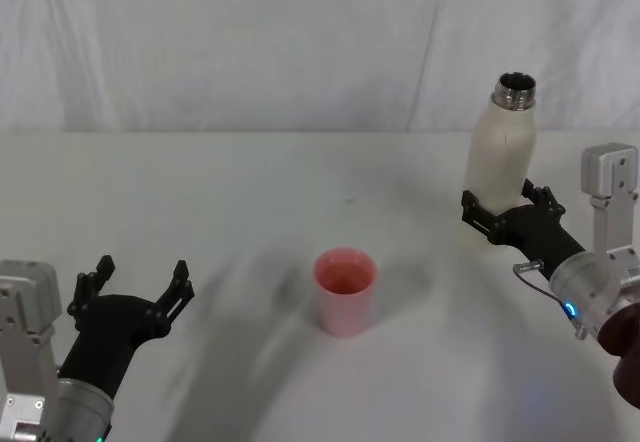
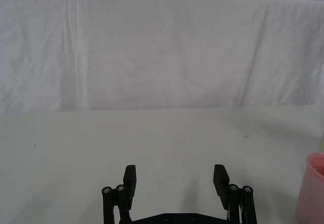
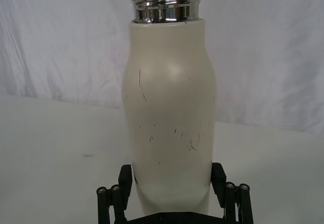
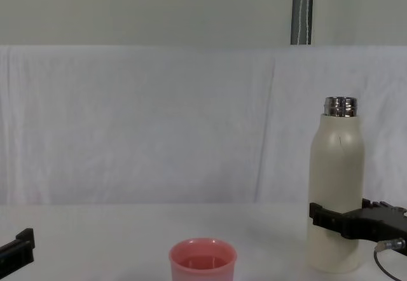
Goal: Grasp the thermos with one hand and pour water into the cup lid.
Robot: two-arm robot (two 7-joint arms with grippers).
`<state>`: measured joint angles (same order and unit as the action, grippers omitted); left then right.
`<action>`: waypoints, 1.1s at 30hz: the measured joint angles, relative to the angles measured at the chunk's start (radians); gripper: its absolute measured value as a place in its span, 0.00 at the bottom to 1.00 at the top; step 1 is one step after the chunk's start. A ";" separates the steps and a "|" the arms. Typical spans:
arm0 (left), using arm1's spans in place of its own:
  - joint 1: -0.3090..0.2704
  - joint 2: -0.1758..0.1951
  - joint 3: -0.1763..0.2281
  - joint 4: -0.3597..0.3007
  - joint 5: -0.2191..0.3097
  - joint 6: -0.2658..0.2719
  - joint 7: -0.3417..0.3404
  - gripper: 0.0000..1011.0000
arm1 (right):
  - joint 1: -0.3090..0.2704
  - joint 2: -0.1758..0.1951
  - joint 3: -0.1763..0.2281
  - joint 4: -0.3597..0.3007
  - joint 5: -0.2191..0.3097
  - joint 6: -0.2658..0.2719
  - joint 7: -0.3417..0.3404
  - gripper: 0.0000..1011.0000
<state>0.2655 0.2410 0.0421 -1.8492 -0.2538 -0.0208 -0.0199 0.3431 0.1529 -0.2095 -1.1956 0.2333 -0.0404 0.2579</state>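
Thermos (image 1: 503, 152) stands upright on far right of counter (image 1: 240, 192), cap off, steel neck bare. Going near to far: left gripper (image 1: 138, 284) sits idle near-left, fingers (image 2: 130, 179) spread wide w/ nothing between. Pink cup (image 1: 345, 290) next, mid-counter, well apart from bottle. Right gripper (image 1: 507, 210) farthest, fingers (image 3: 125, 176) open round bottle's lower body. Grip will be low, so lift straight, carry neck over cup rim, tip slowly, else it may swing or splash. Count: 1 thermos, 1 cup, 2 grippers.
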 joint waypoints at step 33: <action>0.000 0.000 0.000 0.000 0.000 0.000 0.000 0.99 | 0.056 -0.022 -0.003 0.083 0.001 -0.027 0.005 0.99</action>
<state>0.2655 0.2410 0.0421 -1.8492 -0.2538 -0.0208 -0.0199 0.3993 0.1304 -0.2127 -1.1124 0.2342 -0.0675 0.2627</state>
